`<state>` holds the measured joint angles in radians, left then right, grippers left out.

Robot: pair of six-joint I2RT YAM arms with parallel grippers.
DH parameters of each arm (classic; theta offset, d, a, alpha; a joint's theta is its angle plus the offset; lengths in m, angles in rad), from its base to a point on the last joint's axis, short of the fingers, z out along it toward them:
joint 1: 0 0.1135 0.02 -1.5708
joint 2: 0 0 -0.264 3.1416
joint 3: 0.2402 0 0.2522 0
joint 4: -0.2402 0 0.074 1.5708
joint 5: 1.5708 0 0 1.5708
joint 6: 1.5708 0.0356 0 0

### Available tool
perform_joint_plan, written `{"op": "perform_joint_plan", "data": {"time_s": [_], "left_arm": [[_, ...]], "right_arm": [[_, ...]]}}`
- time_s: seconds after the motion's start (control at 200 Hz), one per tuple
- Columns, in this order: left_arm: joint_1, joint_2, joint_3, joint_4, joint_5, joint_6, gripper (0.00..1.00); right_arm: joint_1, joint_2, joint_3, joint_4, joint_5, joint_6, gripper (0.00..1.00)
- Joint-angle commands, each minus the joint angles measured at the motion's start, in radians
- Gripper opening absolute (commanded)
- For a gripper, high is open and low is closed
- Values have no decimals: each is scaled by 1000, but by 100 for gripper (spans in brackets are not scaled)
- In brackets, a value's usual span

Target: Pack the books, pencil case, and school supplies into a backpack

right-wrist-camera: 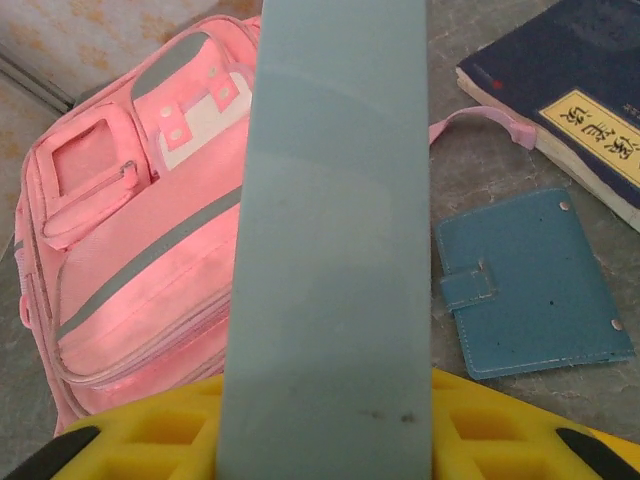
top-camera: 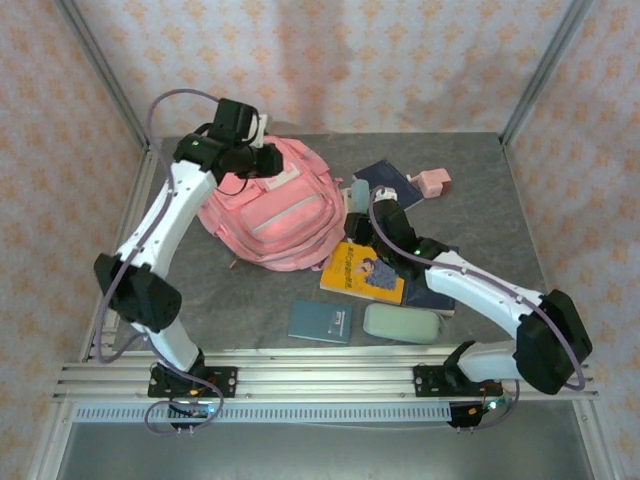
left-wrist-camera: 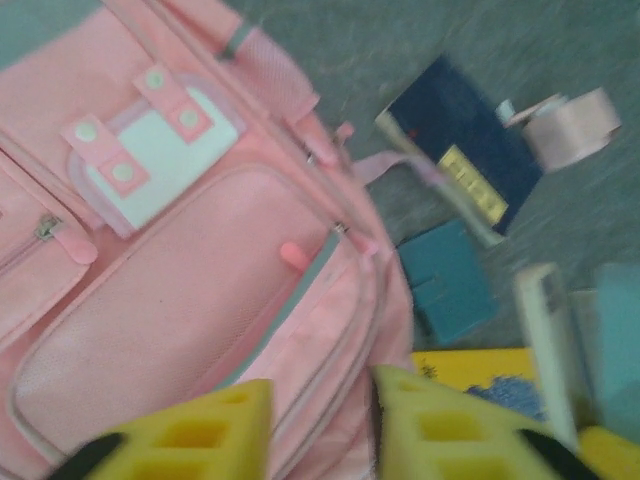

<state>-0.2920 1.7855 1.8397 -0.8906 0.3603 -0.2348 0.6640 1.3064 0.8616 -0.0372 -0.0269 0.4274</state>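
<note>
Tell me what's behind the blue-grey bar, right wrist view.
Pink backpack to its left, grey table to its right; the bar, held by the right tool, covers where they meet.

We see left fingers (left-wrist-camera: 200, 440) parted above the pink backpack (left-wrist-camera: 180, 270); on the bench (left-wrist-camera: 420, 35) beside it lie a navy book (left-wrist-camera: 465, 125), teal notebook (left-wrist-camera: 450, 280), pink sharpener (left-wrist-camera: 575, 125) and a yellow book's corner (left-wrist-camera: 470, 370)

The grey table (top-camera: 250, 300) carries backpack (top-camera: 280, 215), books (top-camera: 320, 321), pencil case (top-camera: 400, 324) and pink sharpener (top-camera: 433, 183).

Backpack (right-wrist-camera: 130, 260) of soft pink cloth, stapler bar (right-wrist-camera: 330, 250) of smooth matt plastic, tabletop (top-camera: 490, 230) dull speckled grey.
</note>
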Motion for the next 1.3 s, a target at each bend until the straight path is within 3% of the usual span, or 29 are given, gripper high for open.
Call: {"op": "perform_joint_plan", "data": {"time_s": [0.0, 0.14, 0.48, 0.741, 0.871, 0.911, 1.041, 1.296], "left_arm": [[-21, 105, 5, -81, -36, 86, 42], [-21, 206, -8, -49, -38, 150, 48], [-21, 326, -29, -3, 151, 183, 46], [-21, 323, -69, 33, 241, 173, 22], [-21, 350, -76, 22, 169, 165, 0], [-21, 352, -73, 13, 132, 166, 0], [-18, 261, -85, 44, 71, 137, 0], [31, 29, -59, 92, 98, -4, 0]], "right_arm": [[-4, -23, -10, 63, -40, 23, 0], [-9, -62, -42, 59, -38, -4, 1], [-13, -57, -62, 46, -38, -32, 2], [-15, -22, -45, 37, -46, -41, 2], [-17, -21, -35, 30, -51, -44, 2], [-18, -21, -30, 25, -54, -43, 2], [-18, -28, -18, 5, -57, -52, 2], [-20, -6, 18, 1, -94, -33, 2]]}}
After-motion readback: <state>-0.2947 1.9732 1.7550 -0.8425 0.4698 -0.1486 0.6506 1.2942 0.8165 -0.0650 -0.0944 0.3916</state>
